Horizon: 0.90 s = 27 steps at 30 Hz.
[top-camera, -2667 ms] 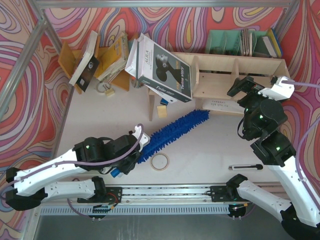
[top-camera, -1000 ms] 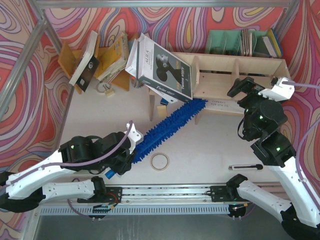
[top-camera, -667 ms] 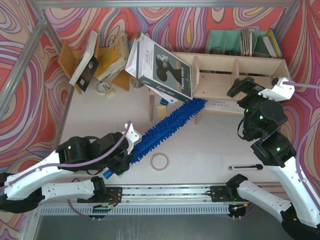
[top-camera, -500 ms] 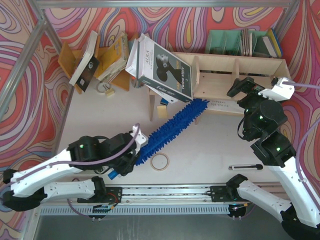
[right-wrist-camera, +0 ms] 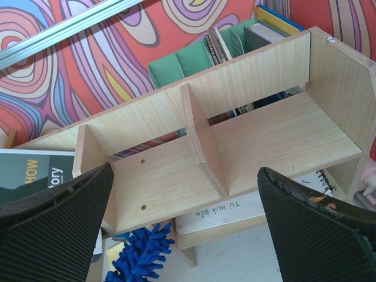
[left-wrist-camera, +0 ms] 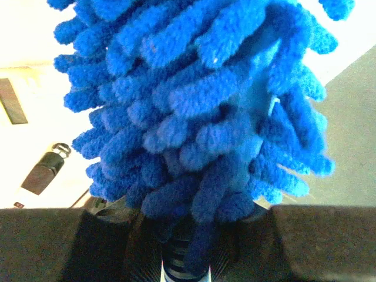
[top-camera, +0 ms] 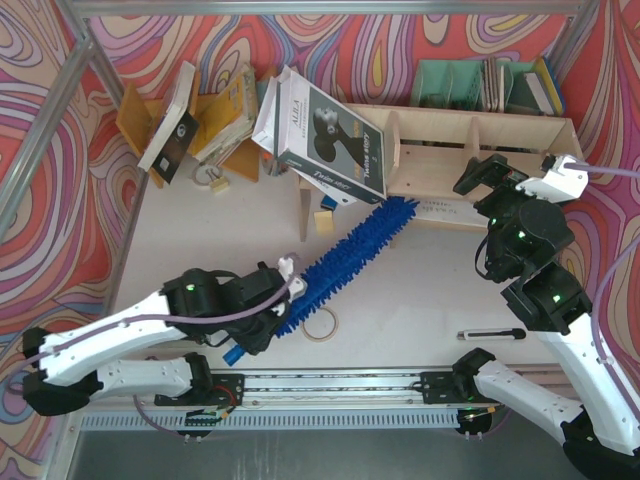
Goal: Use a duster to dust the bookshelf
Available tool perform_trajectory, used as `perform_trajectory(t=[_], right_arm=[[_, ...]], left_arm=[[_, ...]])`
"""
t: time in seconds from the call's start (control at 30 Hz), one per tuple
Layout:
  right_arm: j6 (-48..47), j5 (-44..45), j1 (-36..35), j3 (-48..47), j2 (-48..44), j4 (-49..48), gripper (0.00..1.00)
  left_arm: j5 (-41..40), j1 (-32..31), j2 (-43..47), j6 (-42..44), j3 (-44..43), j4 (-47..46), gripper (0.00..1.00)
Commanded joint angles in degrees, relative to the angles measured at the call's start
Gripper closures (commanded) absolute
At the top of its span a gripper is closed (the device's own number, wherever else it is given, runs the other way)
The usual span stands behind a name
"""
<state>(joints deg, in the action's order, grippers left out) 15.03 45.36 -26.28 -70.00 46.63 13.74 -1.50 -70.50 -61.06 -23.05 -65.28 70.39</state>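
Chiefly a Risk of Tipping the Book

Clenched on the slim handle end, the left pincer (left-wrist-camera: 185, 249) holds the duster (top-camera: 355, 250) slanting up toward the bookshelf (top-camera: 480, 125). The fluffy tip lies at the shelf's front left, low down, just under the big book (top-camera: 325, 140) that leans tilted over the shelf's left end. The right pincer (right-wrist-camera: 185, 200) is released, jaws spread wide and holding nothing, and hangs just in front of the shelf's right half.

The likeliest mishap is the tip pushing up or sideways against the leaning book, which looks poorly propped and could slide off the shelf's left end. A second risk is the fibres snagging on the shelf's front leg or on a divider, since the shelf seems light enough to shift. Held only at its far end, the long duster could also twist in the grip if the tip drags hard.

Open room lies in front of the shelf's middle, between the two arms. The shelf's middle and right compartments look bare and reachable from the front, but the dividers break any long stroke. A tape ring (top-camera: 320, 324) lies well in front of the shelf, just beside the duster's base, and a low sweep could knock it. The right arm narrows the approach to the shelf's right end.
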Motion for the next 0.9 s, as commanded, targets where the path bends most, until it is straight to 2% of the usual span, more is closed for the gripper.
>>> perform_trajectory(t=[0.0,0.17,0.43,0.67,0.87], right_arm=[[0.1,0.4,0.0,0.3,-0.3,-0.3,0.01],[0.3,0.2,0.0,0.3,-0.1,-0.6,0.01],[-0.3,-0.3,-0.1,-1.4,0.1,-0.3,0.01],[-1.0,-0.6,-0.1,-2.4,-0.3,-0.4,0.02],[-1.8,-0.7,-0.1,-4.6,-0.5,-0.1,0.01]], left_arm=[[-6.3,0.2,5.1,0.4,-5.9,-2.8,1.00],[-10.0,0.2,7.1,-0.1,-8.3,1.5,1.00],[-5.5,0.2,7.5,1.9,-10.0,4.1,1.00],[-0.9,0.2,5.1,5.6,-13.2,2.0,1.00],[0.0,0.2,2.2,9.2,-17.1,-2.9,1.00]])
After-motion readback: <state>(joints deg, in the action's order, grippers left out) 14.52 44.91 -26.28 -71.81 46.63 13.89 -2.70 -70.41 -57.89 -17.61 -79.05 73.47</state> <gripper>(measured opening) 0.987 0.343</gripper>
